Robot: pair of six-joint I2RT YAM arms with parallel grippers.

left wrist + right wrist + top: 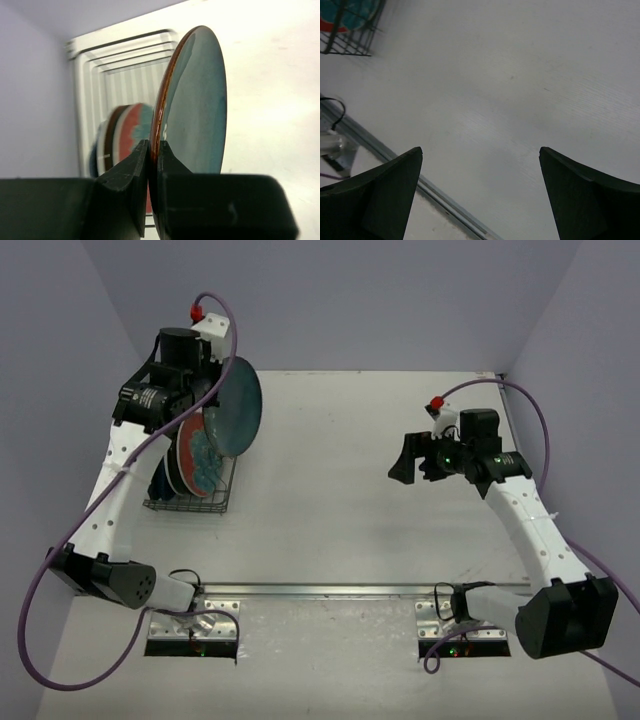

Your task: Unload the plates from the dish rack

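Only up close: left gripper [154, 150] tight on teal plate [197, 110] rim.

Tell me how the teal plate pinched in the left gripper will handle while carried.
Probably rigid: held by one edge, the teal plate shows no sag. Its glaze looks glossy, so it may slip or pivot, since the left gripper pinches only the rim. It looks ceramic, so likely chips if dropped.

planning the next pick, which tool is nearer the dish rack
Left. The left tool grips the dark teal plate close by the dish rack; the right tool hangs open far off to the rack's right.
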